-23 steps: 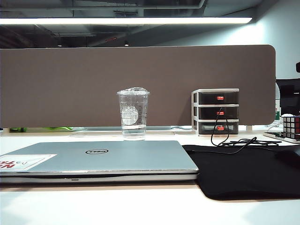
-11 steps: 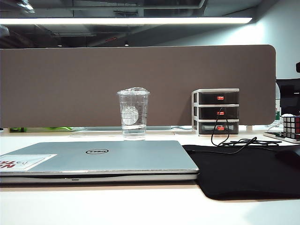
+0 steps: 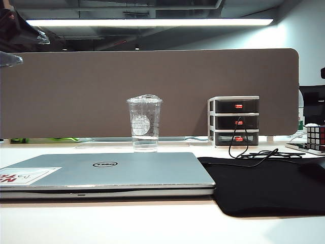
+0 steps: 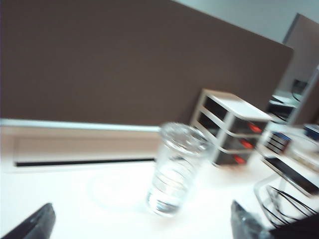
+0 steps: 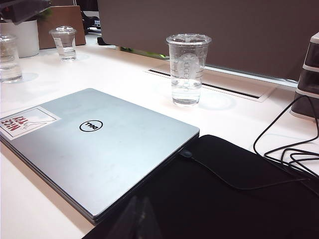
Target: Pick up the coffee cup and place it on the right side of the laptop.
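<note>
Two hands: left hand (image 4: 139,226), jaws wide, has entered the exterior view's upper left toward the coffee cup (image 3: 144,123) standing behind the laptop (image 3: 106,170); right hand is still, shut and empty.

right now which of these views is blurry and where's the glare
Left wrist view: smeared with motion blur, the coffee cup and drawer unit soft, left gripper fingertips spread wide at the frame's edge. Exterior view: sharp, but the ceiling light strip blows out white. Right wrist view: crisp, laptop logo readable, white table bright; right gripper's shut fingertips dark at the bottom centre.
</note>
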Motion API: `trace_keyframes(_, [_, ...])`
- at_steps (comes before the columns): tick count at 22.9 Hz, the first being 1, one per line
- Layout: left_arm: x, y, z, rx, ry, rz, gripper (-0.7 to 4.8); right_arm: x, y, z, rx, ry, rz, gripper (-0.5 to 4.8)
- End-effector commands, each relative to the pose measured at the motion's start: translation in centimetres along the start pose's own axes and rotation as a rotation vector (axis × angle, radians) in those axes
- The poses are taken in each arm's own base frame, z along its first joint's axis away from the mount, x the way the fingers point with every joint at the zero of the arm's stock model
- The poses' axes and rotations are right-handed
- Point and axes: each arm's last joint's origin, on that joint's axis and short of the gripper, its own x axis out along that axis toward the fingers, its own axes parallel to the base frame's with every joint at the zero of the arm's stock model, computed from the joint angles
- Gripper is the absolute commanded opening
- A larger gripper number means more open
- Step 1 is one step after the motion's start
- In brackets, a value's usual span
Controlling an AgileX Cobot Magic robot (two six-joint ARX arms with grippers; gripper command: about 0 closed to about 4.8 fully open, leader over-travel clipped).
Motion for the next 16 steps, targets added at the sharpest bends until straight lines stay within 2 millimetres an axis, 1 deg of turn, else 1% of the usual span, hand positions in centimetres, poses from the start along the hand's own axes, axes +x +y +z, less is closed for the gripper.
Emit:
trace_keyframes(1, [0.8,-0.5,-0.3,0.182,-0.027,-0.005,4.79,0.0,0.0,-0.1,-0.001,-0.006,0.002,-0.01])
trace_keyframes(2, [1.2,-0.9,-0.5,0.270,-0.044,-0.053,4.79,0.0,0.0,-0.1,-0.001,-0.005,0.002,-0.01])
trace_keyframes(4, [2.0,-1.3,-1.0,0.337,-0.058,-0.073,4.79,0.0,0.0,-0.1,-0.001,-0.006,0.002,-0.01])
trace_keyframes(5, [2.4,-1.2,-1.2,0.337,-0.048,-0.076,4.79,0.0,0.0,-0.1,-0.001,-0.006,0.002,-0.01])
trace_keyframes(6, [3.3,-0.8,-1.6,0.325,-0.027,-0.074,4.79,0.0,0.0,-0.1,-0.001,-0.006,0.002,-0.01])
trace_keyframes(9, [5.0,0.1,-2.1,0.300,0.003,-0.075,4.79,0.0,0.0,-0.1,-0.001,-0.005,0.002,-0.01])
trace_keyframes(14, [8.0,1.6,-3.1,0.274,0.055,-0.197,4.79,0.0,0.0,-0.1,-0.001,-0.005,0.002,-0.01])
trace_keyframes(16, [9.2,2.1,-3.6,0.265,0.069,-0.218,4.79,0.0,0.0,-0.1,-0.002,-0.006,0.002,-0.01])
